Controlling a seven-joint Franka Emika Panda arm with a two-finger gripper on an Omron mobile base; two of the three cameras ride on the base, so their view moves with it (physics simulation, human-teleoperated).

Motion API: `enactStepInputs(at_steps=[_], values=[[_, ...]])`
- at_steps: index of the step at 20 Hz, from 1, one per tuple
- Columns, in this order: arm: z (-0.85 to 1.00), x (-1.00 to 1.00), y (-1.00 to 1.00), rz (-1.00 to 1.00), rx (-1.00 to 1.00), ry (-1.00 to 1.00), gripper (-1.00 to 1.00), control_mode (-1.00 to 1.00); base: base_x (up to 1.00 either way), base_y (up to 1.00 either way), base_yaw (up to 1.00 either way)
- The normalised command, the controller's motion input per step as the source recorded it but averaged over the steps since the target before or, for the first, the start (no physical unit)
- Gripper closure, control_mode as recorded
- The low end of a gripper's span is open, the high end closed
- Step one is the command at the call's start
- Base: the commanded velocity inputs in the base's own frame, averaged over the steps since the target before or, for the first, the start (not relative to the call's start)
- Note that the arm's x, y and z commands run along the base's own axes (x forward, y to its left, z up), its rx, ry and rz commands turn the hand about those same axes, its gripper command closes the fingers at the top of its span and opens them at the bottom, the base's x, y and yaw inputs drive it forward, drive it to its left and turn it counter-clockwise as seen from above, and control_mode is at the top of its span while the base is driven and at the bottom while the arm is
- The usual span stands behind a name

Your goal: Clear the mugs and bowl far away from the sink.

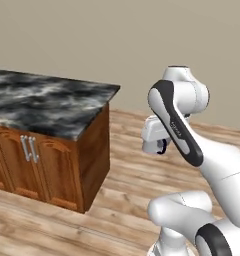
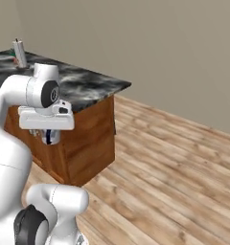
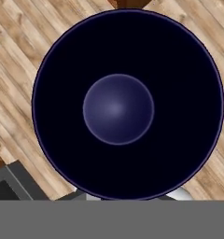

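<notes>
One mug (image 3: pixel 117 107): right up against the camera in the hand view, mouth facing us, deep navy inside with a paler round bottom and a thin lighter rim.
Mug, seen from the side: a small dark-and-white shape (image 2: pixel 49 138) tucked just under the hand (image 2: pixel 46 132); in the left base view its white body shows under the hand, with a dark curve (image 1: pixel 162 146) beside it.
Hand: clenched on the mug, carrying it in the air with nothing under it but floor.
Where that is: off the end of the worktop (image 1: pixel 47 102), beside the cabinet corner and a little below the stone top.
Arm: folded at the elbow, with the wrist turned so the hand points down.
Worktop: marbled black and grey stone on a brown wooden cabinet (image 1: pixel 52 160) with two metal door handles (image 1: pixel 29 149).
On the worktop: a small grey upright cylinder (image 2: pixel 19 52) at the far end; too small to say what it is.
Floor (image 2: pixel 174 162): light wooden planks, showing all around the mug in the hand view.
Wall (image 1: pixel 117 40): plain beige, behind everything.
</notes>
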Motion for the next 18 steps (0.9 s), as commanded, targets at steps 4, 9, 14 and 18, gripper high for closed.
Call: enactStepInputs(at_steps=[4, 9, 14, 18], values=[[0.00, 0.00, 0.00, 0.00, 0.00, 0.00, 1.00, 1.00, 1.00, 0.94, 0.01], [0.00, 0.00, 0.00, 0.00, 0.00, 0.00, 1.00, 1.00, 1.00, -0.24, 0.03], [0.00, 0.00, 0.00, 0.00, 0.00, 0.00, 1.00, 1.00, 1.00, -0.70, 0.19], [0.00, 0.00, 0.00, 0.00, 0.00, 0.00, 1.00, 1.00, 1.00, -0.58, 0.51]])
